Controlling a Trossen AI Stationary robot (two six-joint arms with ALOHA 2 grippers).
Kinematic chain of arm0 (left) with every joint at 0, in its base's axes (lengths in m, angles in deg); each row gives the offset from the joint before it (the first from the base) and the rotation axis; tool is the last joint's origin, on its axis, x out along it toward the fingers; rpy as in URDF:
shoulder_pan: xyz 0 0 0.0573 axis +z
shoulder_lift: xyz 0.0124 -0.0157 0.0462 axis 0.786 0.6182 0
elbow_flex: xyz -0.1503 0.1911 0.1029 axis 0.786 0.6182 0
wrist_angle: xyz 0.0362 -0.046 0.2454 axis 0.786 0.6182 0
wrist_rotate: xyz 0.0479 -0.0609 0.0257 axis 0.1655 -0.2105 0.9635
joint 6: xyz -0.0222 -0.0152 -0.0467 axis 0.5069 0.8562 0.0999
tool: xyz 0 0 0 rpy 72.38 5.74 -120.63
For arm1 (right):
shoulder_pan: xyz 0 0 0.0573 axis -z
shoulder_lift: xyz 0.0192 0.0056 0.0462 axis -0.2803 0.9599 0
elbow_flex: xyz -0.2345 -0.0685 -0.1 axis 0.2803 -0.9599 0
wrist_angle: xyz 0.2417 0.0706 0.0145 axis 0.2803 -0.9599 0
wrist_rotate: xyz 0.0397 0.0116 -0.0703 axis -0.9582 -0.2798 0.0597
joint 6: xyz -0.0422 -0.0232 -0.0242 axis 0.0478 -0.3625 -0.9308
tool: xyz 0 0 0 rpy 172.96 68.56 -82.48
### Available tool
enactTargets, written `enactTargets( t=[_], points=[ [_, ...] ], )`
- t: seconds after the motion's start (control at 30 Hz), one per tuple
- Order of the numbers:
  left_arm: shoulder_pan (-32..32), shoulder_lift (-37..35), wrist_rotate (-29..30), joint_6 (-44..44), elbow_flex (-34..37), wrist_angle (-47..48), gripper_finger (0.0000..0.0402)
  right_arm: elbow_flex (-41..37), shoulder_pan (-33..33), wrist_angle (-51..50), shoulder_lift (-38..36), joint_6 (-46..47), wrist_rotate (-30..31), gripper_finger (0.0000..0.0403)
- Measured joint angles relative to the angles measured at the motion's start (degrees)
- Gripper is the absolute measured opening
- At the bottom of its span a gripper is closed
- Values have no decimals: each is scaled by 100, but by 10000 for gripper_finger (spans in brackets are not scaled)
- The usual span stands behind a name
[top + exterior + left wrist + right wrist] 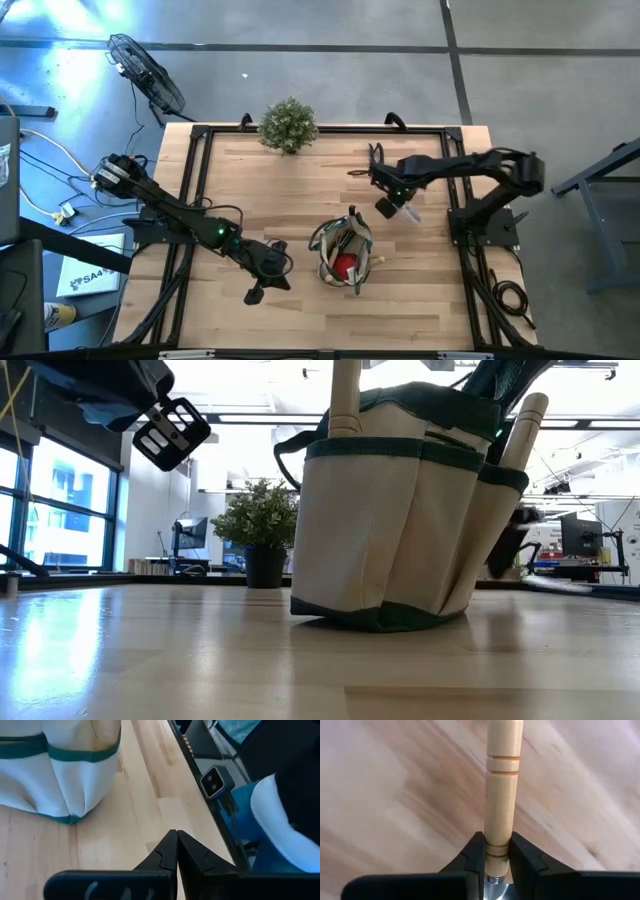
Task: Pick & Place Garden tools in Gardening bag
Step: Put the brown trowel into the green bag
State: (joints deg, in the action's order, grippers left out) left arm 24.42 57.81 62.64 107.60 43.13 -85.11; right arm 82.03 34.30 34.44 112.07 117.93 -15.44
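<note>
The olive-and-tan gardening bag stands upright on its base at the table's near middle. It holds wooden-handled tools and a red piece. My right gripper is just beyond the bag toward the far right, shut on a wooden-handled tool. My left gripper is shut and empty to the left of the bag, and the bag also shows in the left wrist view. A dark tool lies on the table near the far edge. My right gripper pinches the wooden handle near its metal-collar end between its two fingers. The fingers lie across the handle. The rest of the handle reaches out past the fingertips, over the tabletop; the tool's metal end sticks out to the right of the gripper.
A bushy potted plant stands at the table's far edge, left of centre. Black frame rails run along the table's edges. Bare wood lies between the plant and the bag.
</note>
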Motion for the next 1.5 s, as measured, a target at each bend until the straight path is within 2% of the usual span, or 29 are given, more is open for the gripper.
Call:
enactTargets(
  t=[0.27,0.4,0.6,0.73,0.83,1.0,1.1,1.27,1.37,1.5],
  points=[
    [4,0,6,-140,-246,149,0,3,-885,-981,-1356,802,477,46],
    [13,-151,170,-521,-756,965,0,11,-1705,-887,-2023,1439,728,46],
    [0,-417,1061,-1021,-1904,2718,0,13,-3167,-303,-2426,2269,1152,46],
    [0,-527,1681,-1470,-2548,3325,0,68,-3975,-45,-2472,2764,1224,46],
    [0,-595,2384,-1855,-2838,3469,0,186,-4488,54,-2473,3137,1320,46],
    [2,-652,3562,-2411,-2906,3261,0,188,-5279,1368,-2475,3230,1243,46],
    [4,-635,3888,-2522,-2889,3264,0,191,-5805,2462,-2422,2845,1377,46],
    [139,-616,3687,-2551,-2745,2924,0,196,-6499,4184,-2251,1398,1856,46],
    [243,-616,3179,-2550,-2731,2251,0,197,-6620,4935,-2124,73,2133,46],
    [388,-601,1946,-2549,-2728,1314,0,197,-6502,5438,-1961,-1359,2494,46]
  ],
)
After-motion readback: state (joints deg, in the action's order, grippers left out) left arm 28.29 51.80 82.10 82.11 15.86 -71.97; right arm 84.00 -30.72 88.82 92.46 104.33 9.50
